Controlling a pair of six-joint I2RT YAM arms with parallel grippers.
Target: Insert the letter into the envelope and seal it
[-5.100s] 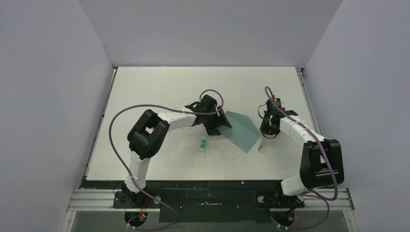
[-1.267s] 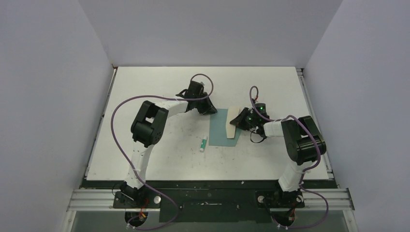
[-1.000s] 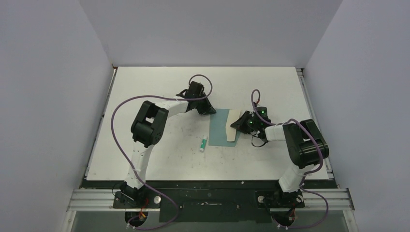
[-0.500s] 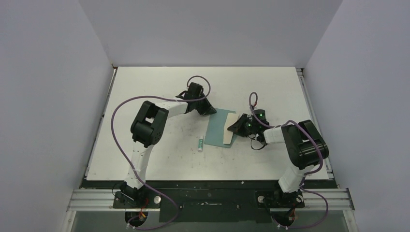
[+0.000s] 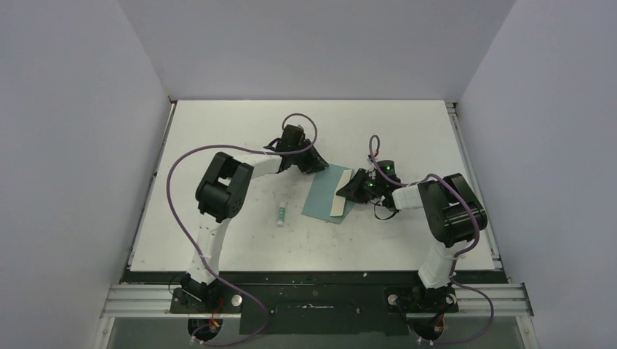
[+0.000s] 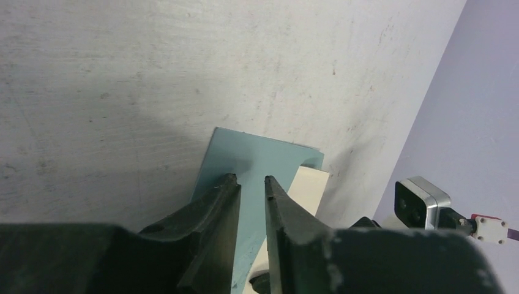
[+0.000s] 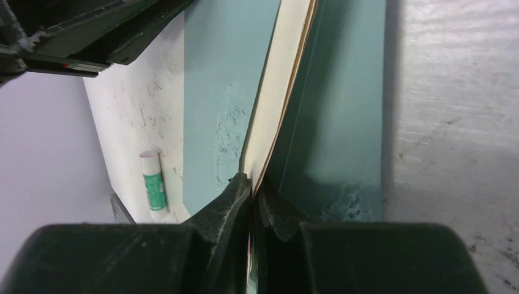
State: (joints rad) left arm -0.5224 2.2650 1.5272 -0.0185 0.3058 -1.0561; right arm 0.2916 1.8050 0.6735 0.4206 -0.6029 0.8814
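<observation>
The teal envelope (image 5: 324, 196) lies flat mid-table. The cream-edged letter (image 5: 341, 195) rests slanted on its right part. My right gripper (image 5: 351, 190) is shut on the letter's near edge. The right wrist view shows the letter (image 7: 283, 92) pinched between the fingertips (image 7: 240, 187), with teal envelope (image 7: 219, 79) on both sides of it. My left gripper (image 5: 317, 166) is low at the envelope's far left corner. In the left wrist view its jaws stand a narrow gap apart, with envelope (image 6: 257, 156) showing through and letter (image 6: 310, 185) beyond.
A small white-and-green stick (image 5: 281, 213) lies on the table left of the envelope, also visible in the right wrist view as the stick (image 7: 153, 187). The table's white surface (image 5: 240, 240) has grey walls on three sides.
The right gripper pushed the letter leftward over the envelope. The envelope slid and turned left, and the stick moved left with it. The left jaws parted slightly.
</observation>
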